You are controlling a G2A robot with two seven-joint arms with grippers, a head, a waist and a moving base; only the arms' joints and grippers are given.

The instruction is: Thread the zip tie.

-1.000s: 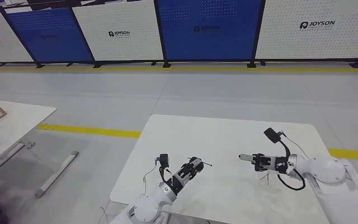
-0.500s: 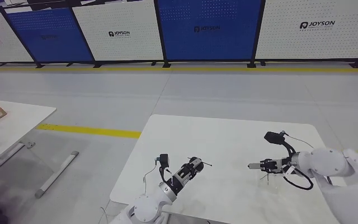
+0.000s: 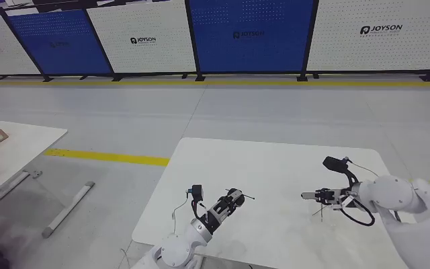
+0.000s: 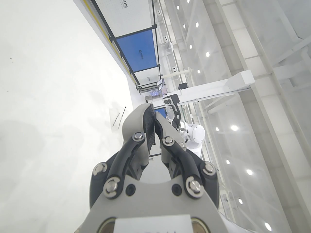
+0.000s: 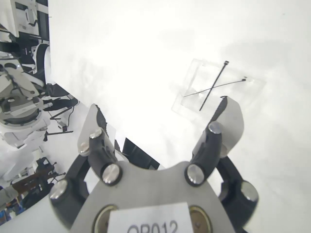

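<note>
Two thin black zip ties (image 5: 220, 75) lie crossed on a small clear plate (image 5: 252, 90) on the white table (image 3: 269, 168). The top view has the zip ties (image 3: 321, 212) just below the right arm's wrist, and the left wrist view has them (image 4: 118, 118) far across the table. My right gripper (image 5: 161, 109) is open and empty, hovering beside the plate with one fingertip (image 5: 227, 103) close to the ties' ends. In the top view this right gripper (image 3: 306, 196) points left. My left gripper (image 4: 153, 112) is shut at the table's near left, pads pressed together; the top view puts it (image 3: 236, 196) well apart from the ties.
The table's right edge (image 3: 386, 175) runs close behind the right arm. Bare tabletop lies between the two grippers. A second white table (image 3: 27, 141) stands off to the left across the floor.
The right gripper has drawn back to the right and slightly nearer, ending beside the zip ties. The left arm has stayed still.
</note>
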